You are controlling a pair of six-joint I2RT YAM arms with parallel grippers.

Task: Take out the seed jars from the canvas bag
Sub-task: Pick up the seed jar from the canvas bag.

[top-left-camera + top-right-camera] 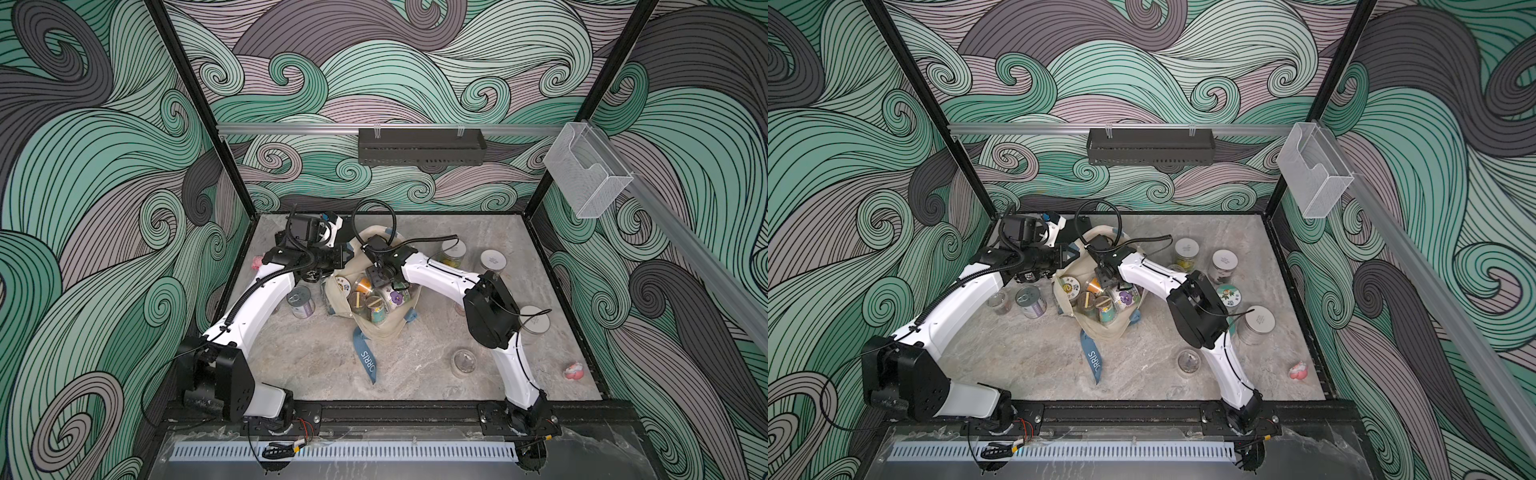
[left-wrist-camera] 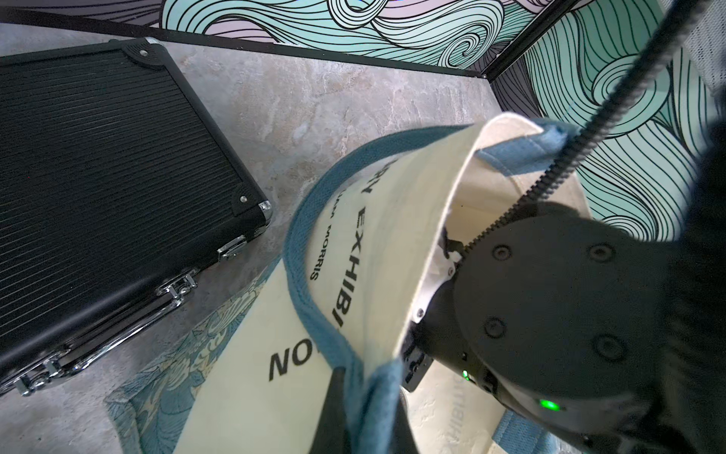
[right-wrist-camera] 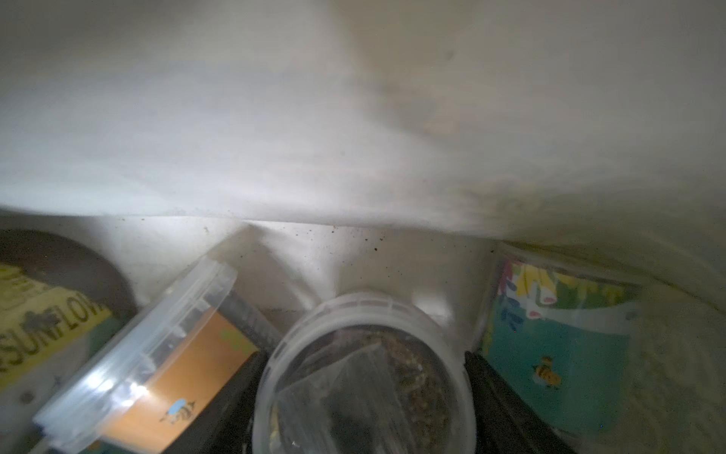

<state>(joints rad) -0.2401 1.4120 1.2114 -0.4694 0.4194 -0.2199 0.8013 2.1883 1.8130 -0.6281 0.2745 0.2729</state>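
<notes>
The canvas bag lies open mid-table, in both top views, with several seed jars showing in its mouth. My left gripper is shut on the bag's blue strap at the rim and holds the mouth up. My right gripper is deep inside the bag. Its black fingers press either side of a small clear-lidded seed jar. Beside that jar lie an orange-labelled jar, a sunflower-labelled jar and a teal-labelled jar.
Several lidded jars stand on the table right of the bag, and a small clear one sits nearer the front. A tin can stands left of the bag. A black ribbed case lies at the back left. A pink toy sits front right.
</notes>
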